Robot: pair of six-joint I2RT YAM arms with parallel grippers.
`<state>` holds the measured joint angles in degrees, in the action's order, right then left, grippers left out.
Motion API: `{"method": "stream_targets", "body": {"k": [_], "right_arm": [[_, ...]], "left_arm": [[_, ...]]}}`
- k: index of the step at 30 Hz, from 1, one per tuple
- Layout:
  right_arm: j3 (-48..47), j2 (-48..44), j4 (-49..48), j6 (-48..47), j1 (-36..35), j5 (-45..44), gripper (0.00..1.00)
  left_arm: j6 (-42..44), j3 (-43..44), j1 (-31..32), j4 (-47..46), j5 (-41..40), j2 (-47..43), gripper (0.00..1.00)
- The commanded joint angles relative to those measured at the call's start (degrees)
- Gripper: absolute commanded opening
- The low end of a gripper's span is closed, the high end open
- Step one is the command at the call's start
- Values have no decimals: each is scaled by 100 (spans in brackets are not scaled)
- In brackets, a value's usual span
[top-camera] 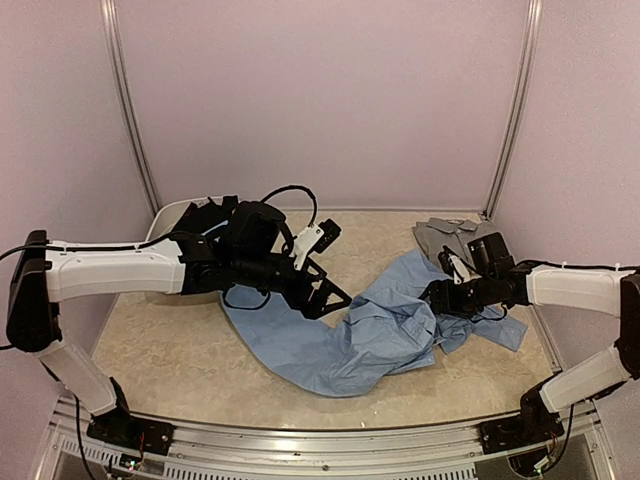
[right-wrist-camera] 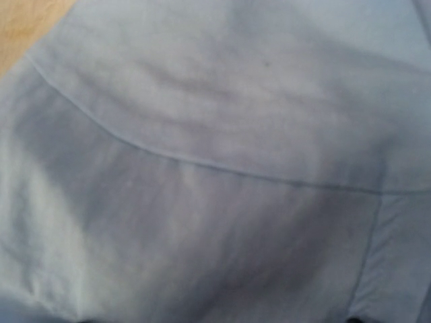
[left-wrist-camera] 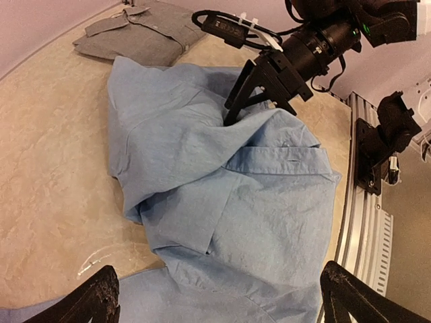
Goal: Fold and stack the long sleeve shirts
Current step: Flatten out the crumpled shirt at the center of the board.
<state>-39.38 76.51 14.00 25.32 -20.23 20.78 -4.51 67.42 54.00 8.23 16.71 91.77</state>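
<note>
Okay, my left gripper hangs spread wide above the light blue shirt, which lies crumpled mid-surface. Over at 3 o'clock my right gripper stands parted as well, tips down on that same shirt. The grey shirt sits folded at 1 o'clock.

Loose shirt on table, folded shirt behind it, far right corner.
</note>
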Motion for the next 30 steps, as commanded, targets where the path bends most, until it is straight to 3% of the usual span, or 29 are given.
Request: {"method": "stream_targets", "body": {"k": [1,4,12,16,23,30], "right_arm": [[152,141,-339,103,-155,193,80],[192,267,-431,105,-292,201,73],[122,285,-507,2,-384,335,3],[-445,156,-163,-399,-656,189,0],[-2993,771,723,-1295,-1754,88,0],[-5373,1939,1880,-2123,-3495,176,0]], "left_arm": [[-280,-115,-172,-387,-358,-146,99],[-334,-147,-276,-431,-418,-165,99],[-687,-152,-567,-329,-866,-169,99],[-1165,-186,-1036,-328,-833,-190,99],[-2473,-977,-2456,-1238,-95,-782,99],[-2232,-1012,-3111,-857,-421,-1671,99]]}}
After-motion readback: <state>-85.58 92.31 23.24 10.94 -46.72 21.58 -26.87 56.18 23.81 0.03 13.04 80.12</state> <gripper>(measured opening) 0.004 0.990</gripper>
